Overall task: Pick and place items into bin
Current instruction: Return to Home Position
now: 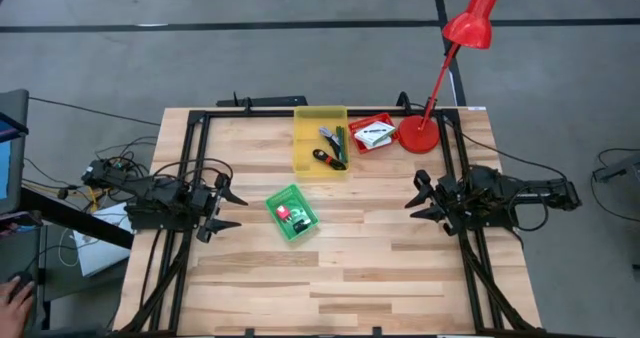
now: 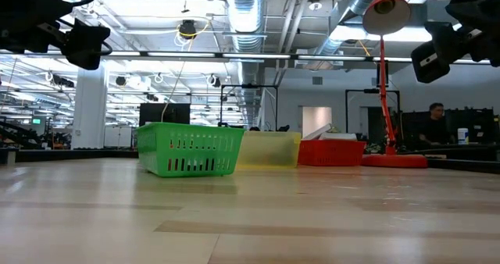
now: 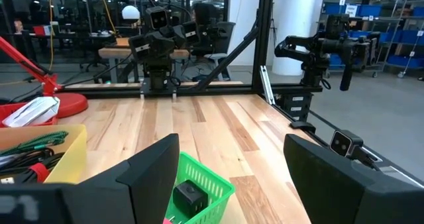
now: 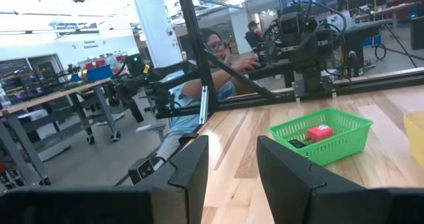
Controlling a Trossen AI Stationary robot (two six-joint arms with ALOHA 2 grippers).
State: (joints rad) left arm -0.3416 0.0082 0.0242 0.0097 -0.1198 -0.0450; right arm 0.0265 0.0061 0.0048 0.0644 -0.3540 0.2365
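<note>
- High view: the left gripper (image 1: 227, 209) sits over the left part of the table (image 1: 350, 278), fingers apart and empty; the right gripper (image 1: 419, 200) mirrors it over the right part, fingers likewise apart and empty
- High view: the green bin (image 1: 306, 203) lies skewed between the two grippers and holds a red-pink piece (image 1: 284, 212) with a black block (image 1: 298, 224) beside it; the yellow bin (image 1: 308, 128) holds slim black, green and red cable-like items (image 1: 332, 146); the red bin (image 1: 383, 119), just beside it, holds flat white packets (image 1: 374, 133) with dark print; a red lamp (image 1: 418, 135) stands next to the red bin
- Low view: green bin (image 2: 189, 148), yellow bin (image 2: 269, 149) and red bin (image 2: 330, 151) stand in a row; their walls hide most of the contents
- Left wrist view: the spread fingers (image 3: 149, 174) frame the green bin, with the black block (image 3: 190, 196) inside; a green cable (image 3: 40, 142) rests in the yellow bin
- Right wrist view: the spread fingers (image 4: 192, 164) point towards the green bin, with the red-pink piece (image 4: 319, 132) inside; a person (image 4: 199, 85) sits beyond the table edge
</note>
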